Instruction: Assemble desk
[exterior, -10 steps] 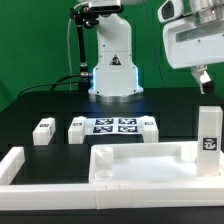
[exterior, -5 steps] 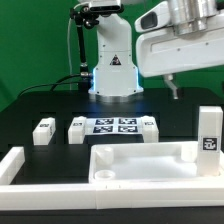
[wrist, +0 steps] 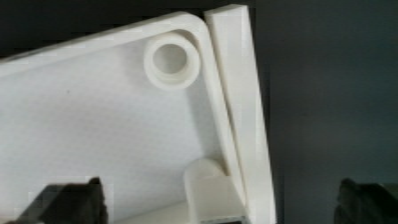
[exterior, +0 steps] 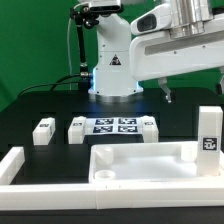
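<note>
The white desk tabletop panel (exterior: 140,165) lies rim-up at the front of the table. It fills the left part of the wrist view (wrist: 107,120), where a round corner socket (wrist: 173,62) shows. One tagged leg block (exterior: 208,130) stands upright at the panel's right end. Three more leg blocks lie behind: one at the exterior view's left (exterior: 42,131), one beside the marker board (exterior: 76,128), one at the board's right (exterior: 150,125). My gripper (exterior: 165,92) hangs well above the table, behind the panel. In the wrist view it (wrist: 217,200) is open and empty, with dark fingertips (wrist: 71,200) wide apart.
The marker board (exterior: 113,125) lies flat between the leg blocks. White border rails run along the left (exterior: 12,165) and front (exterior: 100,203) of the table. The robot base (exterior: 112,70) stands at the back, before a green backdrop.
The arm and gripper have swung from the exterior view's right toward its left. The parts on the table have not moved.
</note>
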Controlling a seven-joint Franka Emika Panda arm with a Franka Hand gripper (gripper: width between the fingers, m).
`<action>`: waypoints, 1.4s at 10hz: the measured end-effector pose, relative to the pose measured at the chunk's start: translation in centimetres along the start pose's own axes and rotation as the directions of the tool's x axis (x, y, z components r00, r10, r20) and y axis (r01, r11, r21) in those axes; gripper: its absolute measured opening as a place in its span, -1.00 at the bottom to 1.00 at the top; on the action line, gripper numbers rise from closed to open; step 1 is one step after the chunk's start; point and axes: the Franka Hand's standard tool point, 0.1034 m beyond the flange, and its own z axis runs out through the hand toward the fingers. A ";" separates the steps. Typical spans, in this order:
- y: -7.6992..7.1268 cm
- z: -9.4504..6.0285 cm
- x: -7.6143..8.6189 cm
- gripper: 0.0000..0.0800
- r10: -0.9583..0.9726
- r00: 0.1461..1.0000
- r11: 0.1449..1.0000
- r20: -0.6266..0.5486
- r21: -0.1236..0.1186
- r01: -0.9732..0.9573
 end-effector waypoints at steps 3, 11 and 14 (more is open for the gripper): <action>3.4 1.6 -2.7 0.62 -0.161 0.984 0.985 0.079 -0.050 0.165; 7.0 4.0 -5.3 0.62 -0.110 0.895 0.989 0.433 -0.045 0.144; 8.2 4.2 -6.5 0.62 -0.046 0.797 0.992 0.602 -0.065 0.106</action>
